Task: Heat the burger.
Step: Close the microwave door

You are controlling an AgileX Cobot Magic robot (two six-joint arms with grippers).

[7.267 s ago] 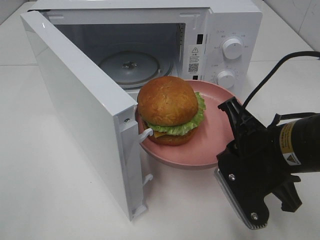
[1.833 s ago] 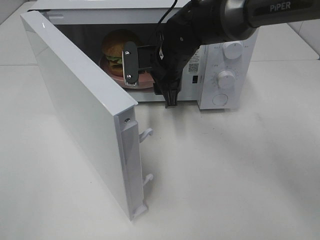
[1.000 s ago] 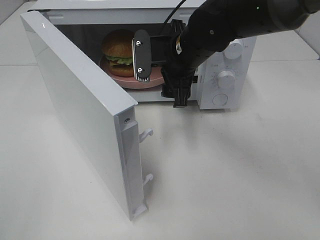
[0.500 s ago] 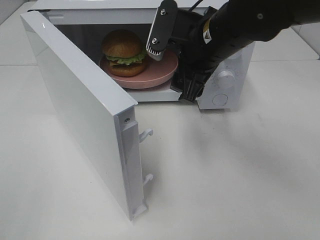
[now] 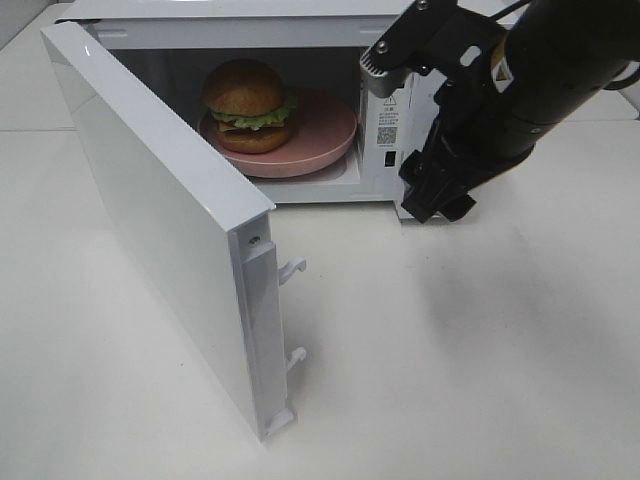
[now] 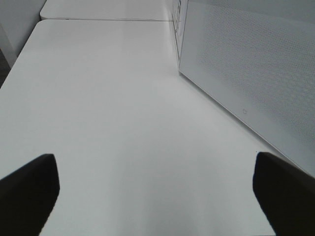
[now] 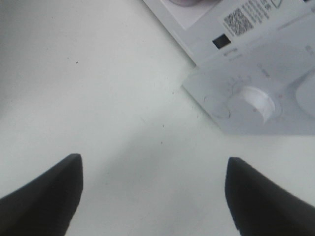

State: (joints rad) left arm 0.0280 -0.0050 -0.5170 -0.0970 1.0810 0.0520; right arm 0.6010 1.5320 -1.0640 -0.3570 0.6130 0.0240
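The left gripper [image 6: 156,196] is seen over the table [image 6: 98,123], beside the outer face of the door [image 5: 160,200], with its fingers spread wide and nothing held; the door is swung wide open. The burger [image 5: 246,100] is found on the plate [image 5: 325,135] inside the microwave [image 5: 385,150], toward the left of the cavity. The right gripper [image 7: 155,191] is positioned outside the cavity in front of the control panel, fingers parted and empty, with a knob [image 7: 253,101] visible beyond them.
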